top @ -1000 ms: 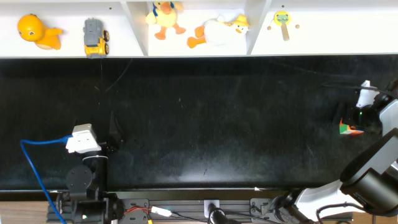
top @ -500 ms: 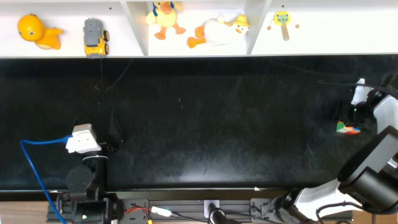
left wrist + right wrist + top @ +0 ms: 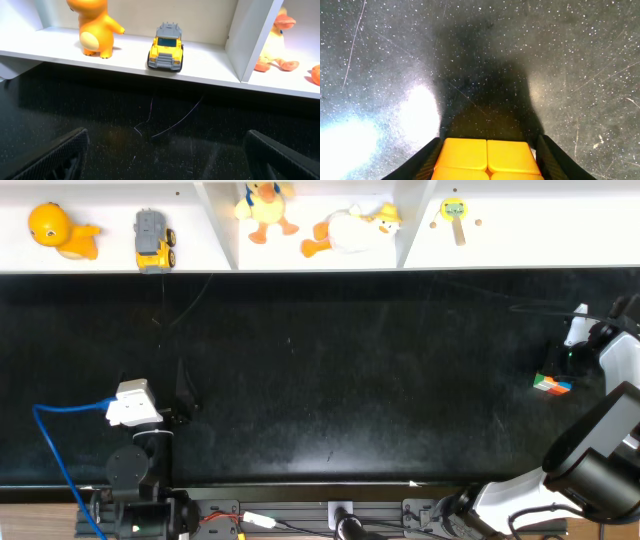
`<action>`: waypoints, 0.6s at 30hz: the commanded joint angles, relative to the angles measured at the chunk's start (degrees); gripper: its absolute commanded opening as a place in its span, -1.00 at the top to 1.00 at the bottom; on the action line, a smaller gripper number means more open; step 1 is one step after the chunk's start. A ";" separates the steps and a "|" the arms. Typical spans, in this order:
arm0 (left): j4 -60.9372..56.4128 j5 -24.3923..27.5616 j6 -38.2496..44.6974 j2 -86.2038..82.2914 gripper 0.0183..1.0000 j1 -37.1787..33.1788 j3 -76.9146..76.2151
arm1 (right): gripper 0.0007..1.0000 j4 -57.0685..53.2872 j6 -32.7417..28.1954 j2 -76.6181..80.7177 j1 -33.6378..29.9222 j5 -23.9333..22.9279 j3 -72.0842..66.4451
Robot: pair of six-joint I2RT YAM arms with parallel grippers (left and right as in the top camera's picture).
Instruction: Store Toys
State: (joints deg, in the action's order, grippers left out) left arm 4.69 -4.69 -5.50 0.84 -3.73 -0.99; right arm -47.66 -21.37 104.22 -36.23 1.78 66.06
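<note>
Item under handling: a multicoloured puzzle cube (image 3: pixel 485 159), located at the far right of the black table (image 3: pixel 350 380), well apart from the white shelf (image 3: pixel 300 264) along the far edge. Assessment of the item: rigid plastic, probably light, with smooth flat faces that may slip under a weak or off-centre grip. Its layers may twist if it is pinched near a corner. The sound hold is on two opposite flat faces, centred. The right gripper (image 3: pixel 559 376) has such a hold: in the right wrist view its two fingers (image 3: pixel 427 161) bracket the cube's sides, closed to the cube's width, yellow face showing between them. A dark shadow lies on the table below, but the cube is still resting on the surface. The left gripper (image 3: pixel 165 159) stands at the left of the table, jaws spread wide, holding nothing and touching nothing, facing the shelf bay that holds an orange dinosaur (image 3: pixel 95 27) and a yellow truck (image 3: pixel 167 46). Judgement: the cube is not yet stored and must be carried up to the shelf.
</note>
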 commanded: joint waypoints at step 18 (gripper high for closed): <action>-0.13 0.74 1.20 -0.68 -1.00 0.07 0.52 | 0.32 -1.55 2.95 -3.80 0.81 4.92 -0.98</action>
State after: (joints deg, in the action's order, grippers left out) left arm 4.69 -4.69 -5.50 0.84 -3.73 -0.99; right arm -48.82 -19.66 103.39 -36.21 4.27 65.91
